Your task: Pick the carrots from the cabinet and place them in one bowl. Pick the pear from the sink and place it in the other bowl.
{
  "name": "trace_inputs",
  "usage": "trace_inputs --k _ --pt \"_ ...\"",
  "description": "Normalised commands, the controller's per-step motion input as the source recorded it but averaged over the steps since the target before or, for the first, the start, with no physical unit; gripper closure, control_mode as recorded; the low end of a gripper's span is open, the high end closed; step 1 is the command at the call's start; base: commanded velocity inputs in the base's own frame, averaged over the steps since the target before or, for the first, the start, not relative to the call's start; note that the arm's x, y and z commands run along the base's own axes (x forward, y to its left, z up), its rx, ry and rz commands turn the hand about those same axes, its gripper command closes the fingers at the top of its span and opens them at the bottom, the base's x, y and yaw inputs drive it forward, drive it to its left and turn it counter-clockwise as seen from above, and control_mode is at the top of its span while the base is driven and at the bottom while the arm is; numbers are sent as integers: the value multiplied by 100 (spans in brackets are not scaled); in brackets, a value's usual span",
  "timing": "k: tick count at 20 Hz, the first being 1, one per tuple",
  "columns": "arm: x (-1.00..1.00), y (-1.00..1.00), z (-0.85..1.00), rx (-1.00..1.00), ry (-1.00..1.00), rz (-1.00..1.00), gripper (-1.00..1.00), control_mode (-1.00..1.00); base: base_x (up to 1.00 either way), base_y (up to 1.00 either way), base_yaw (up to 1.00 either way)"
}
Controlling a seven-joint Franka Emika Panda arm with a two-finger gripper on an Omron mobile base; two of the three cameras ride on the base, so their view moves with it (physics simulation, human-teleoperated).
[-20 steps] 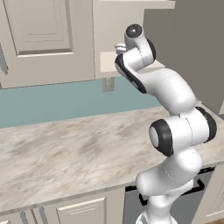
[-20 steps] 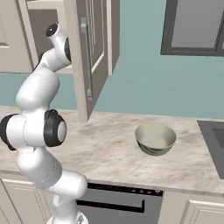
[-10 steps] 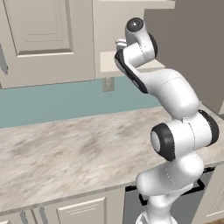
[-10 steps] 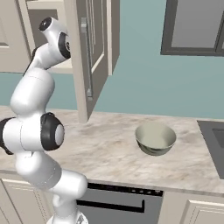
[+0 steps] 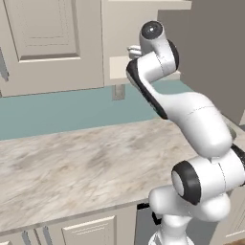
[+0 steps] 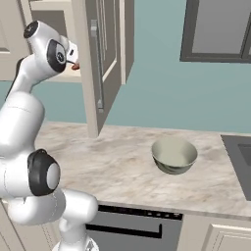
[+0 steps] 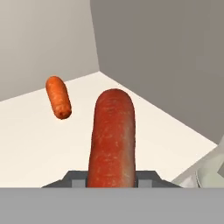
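Your arm [image 5: 191, 115] rose and drew back out of the cabinet [image 6: 100, 59] over the last second, toward your base. The gripper [image 7: 111, 179] was clamped on one carrot [image 7: 111, 135], lifted off the shelf [image 7: 39, 144]; the second carrot [image 7: 58, 97] lay behind. The bowl [image 6: 174, 155] waited empty.

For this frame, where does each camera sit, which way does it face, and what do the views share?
Left base view: behind the arm's left, facing the counter and cabinet; arm at right.
Right base view: behind its right, facing the cream bowl; arm at left.
Hand view: on the hand, looking along the held carrot to the second carrot.
Both base views share cabinet and counter.
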Motion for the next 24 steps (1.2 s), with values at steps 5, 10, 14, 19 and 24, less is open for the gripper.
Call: trace_inputs --k 5,10,14,19,24 --pt "-100 10 -1 1 0 3 100 -100 0 0 0" --pt "-100 1 -11 8 0 8 100 -100 0 0 0" --pt "-84 10 -13 1 0 17 100 -100 0 0 0" --pt "-49 7 -1 -6 15 26 100 -100 0 0 0" --pt "-57 9 1 -9 23 25 100 -100 0 0 0"
